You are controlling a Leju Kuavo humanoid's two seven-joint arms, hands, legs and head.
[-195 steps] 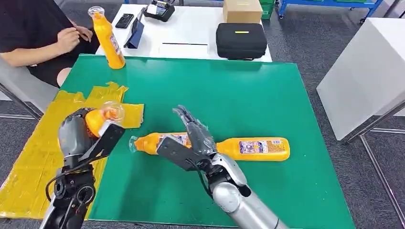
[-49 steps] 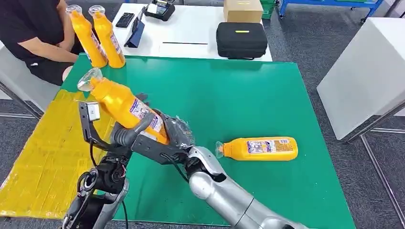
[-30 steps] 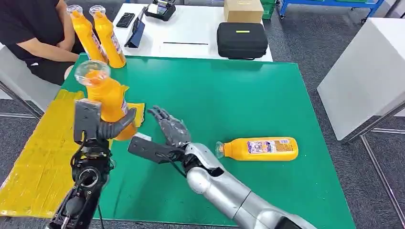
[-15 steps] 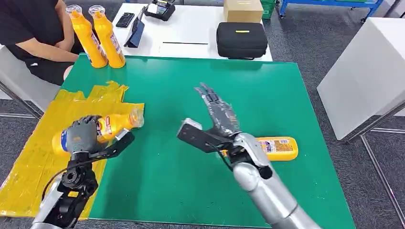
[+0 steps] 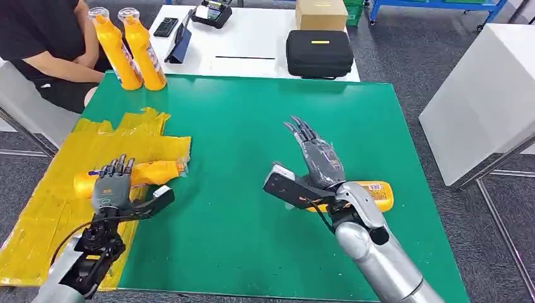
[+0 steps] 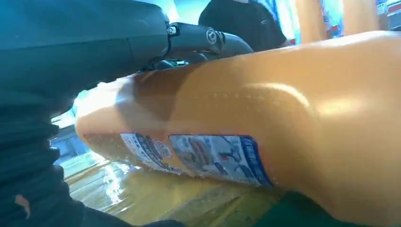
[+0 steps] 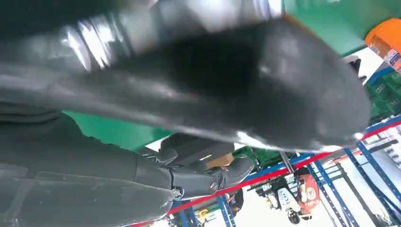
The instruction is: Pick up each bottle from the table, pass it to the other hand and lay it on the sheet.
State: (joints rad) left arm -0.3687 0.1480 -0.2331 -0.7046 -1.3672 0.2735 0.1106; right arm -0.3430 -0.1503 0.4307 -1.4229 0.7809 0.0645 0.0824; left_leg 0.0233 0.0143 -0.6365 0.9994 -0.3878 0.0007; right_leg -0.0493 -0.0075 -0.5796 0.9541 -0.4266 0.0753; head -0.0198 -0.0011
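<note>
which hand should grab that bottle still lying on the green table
The right hand. It hovers open beside the lying bottle, while the left hand is across the table at the bottle on the yellow sheet.

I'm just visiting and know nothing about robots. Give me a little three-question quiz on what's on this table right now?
1. True or false: the right hand holds a bottle.
2. The bottle by the left hand lies on: A) the green mat, B) the yellow sheet, C) the white table.
3. How many upright bottles stand near the person?

Key: 1. False; its fingers are spread, and the lying bottle is behind it. 2. B. 3. Two.
</note>
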